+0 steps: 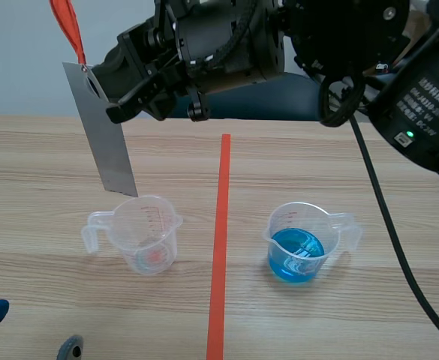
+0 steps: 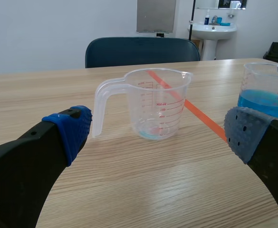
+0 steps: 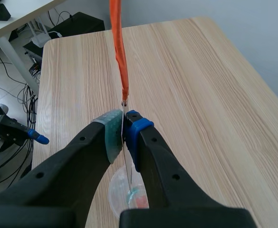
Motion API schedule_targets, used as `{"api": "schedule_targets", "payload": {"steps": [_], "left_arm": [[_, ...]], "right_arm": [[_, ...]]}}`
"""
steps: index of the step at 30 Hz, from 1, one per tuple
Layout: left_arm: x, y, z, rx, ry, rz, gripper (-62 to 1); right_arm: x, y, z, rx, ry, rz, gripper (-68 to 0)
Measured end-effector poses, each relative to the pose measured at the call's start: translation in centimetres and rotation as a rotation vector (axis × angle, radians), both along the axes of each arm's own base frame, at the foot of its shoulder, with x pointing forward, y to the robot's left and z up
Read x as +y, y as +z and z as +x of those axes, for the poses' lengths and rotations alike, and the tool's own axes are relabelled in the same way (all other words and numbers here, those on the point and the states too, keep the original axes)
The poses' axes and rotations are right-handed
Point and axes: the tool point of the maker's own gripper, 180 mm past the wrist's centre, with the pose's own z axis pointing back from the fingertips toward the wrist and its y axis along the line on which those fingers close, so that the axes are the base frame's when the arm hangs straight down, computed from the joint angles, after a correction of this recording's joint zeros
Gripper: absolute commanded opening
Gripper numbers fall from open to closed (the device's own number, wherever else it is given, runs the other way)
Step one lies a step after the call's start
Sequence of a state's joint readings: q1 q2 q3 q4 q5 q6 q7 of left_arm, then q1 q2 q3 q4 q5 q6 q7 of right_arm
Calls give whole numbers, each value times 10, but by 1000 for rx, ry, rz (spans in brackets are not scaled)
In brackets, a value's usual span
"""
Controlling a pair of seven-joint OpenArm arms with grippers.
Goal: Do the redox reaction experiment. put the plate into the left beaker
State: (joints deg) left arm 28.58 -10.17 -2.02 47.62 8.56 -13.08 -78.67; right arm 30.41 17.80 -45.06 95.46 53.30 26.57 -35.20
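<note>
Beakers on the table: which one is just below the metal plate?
The nearly empty beaker left of the orange line; the plate hangs over its rim. The other beaker holds blue liquid.

Right tool (image 3: pixel 123 130) raised, clamped on plate (image 1: pixel 106 135); left tool (image 2: pixel 160 133) low, fingers apart

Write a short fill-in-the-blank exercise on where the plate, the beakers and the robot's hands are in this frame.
1. The right hand holds the metal plate ____ the left beaker, not yet in it.
2. The right beaker holds ____ liquid.
3. The ribbon tied to the plate is ____.
4. The left hand, low over the table, is ____ and holds nothing.

Missing words: above; blue; orange; open.
</note>
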Motion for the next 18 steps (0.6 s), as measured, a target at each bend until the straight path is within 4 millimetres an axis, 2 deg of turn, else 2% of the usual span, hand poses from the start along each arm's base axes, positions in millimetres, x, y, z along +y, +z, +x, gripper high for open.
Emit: {"api": "schedule_targets", "payload": {"steps": [12,18], "left_arm": [[0,0,0,0,0,0,-22],[0,0,0,0,0,0,-22]], "right_arm": [[-2,-7,4,-1,-20,2,-669],[-8,-23,16,28,-58,-23,-669]]}}
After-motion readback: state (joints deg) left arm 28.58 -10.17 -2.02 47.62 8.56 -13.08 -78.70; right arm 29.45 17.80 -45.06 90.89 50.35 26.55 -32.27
